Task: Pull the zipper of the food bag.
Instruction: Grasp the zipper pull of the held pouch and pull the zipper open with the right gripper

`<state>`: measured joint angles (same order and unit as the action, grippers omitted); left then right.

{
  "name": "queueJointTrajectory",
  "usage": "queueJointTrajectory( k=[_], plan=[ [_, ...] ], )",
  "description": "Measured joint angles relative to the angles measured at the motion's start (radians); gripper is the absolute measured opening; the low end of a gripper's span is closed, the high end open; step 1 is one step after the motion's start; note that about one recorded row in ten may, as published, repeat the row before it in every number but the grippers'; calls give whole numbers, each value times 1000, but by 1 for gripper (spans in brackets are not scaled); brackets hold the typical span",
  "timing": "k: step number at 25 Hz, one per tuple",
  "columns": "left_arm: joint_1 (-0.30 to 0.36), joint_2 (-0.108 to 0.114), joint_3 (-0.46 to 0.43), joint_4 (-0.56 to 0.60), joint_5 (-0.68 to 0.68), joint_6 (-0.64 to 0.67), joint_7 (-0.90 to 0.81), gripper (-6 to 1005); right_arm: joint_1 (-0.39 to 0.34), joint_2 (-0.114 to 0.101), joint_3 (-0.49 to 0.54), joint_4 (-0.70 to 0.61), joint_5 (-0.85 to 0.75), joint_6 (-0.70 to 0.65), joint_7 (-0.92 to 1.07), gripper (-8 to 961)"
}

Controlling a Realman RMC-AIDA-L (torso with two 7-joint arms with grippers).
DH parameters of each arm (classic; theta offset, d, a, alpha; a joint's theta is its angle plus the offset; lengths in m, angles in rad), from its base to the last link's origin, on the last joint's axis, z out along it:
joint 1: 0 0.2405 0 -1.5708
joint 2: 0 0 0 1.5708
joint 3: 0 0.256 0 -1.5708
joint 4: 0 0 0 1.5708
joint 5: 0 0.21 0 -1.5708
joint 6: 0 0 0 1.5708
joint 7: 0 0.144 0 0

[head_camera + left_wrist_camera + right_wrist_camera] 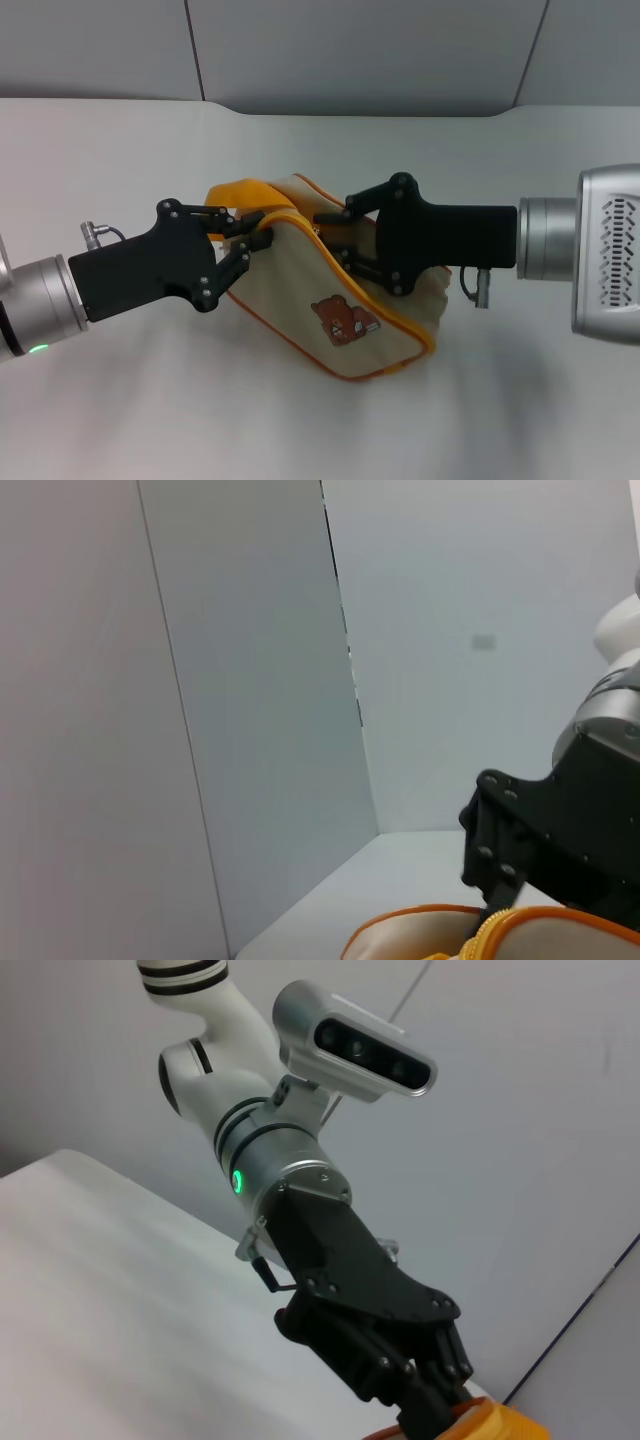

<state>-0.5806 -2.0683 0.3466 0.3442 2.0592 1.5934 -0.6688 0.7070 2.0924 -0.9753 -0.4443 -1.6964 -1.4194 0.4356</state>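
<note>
The food bag (300,290), cream canvas with orange piping and a brown bear print (345,320), lies on the white table between my two grippers. Its orange strap (235,192) loops at the end toward my left arm. The orange zipper (300,228) runs along the bag's upper edge. My left gripper (255,232) is shut on the bag's end next to the strap; the right wrist view shows it (430,1410) clamped above orange fabric (500,1422). My right gripper (332,235) is closing on the zipper line from the other side; it also shows in the left wrist view (495,885).
The white table (150,400) spreads all around the bag. A grey panelled wall (350,50) stands behind it. No other objects lie near the bag.
</note>
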Motion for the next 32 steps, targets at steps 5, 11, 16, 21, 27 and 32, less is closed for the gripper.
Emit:
queueJointTrajectory(
  k=[5,11,16,21,27,32],
  plan=[
    [1,0,4,-3,-1,4,0,122,4,0,-21,8,0,4,2,168],
    [10,-2,5,-9,-1,8,22,123,7,0,-52,13,1,27,8,-1],
    [22,-3,1,-9,-6,17,23,123,7,-4,-55,8,-7,28,24,-1],
    [44,-1,0,-8,-66,7,21,123,-55,-10,-56,-72,-74,-3,82,0],
    [73,0,-1,-8,-152,-53,-10,123,-218,-11,-29,-259,-213,-38,217,44],
    [82,0,-3,-17,-163,-72,-43,124,-278,-10,136,-256,-162,-87,234,87]
  ],
)
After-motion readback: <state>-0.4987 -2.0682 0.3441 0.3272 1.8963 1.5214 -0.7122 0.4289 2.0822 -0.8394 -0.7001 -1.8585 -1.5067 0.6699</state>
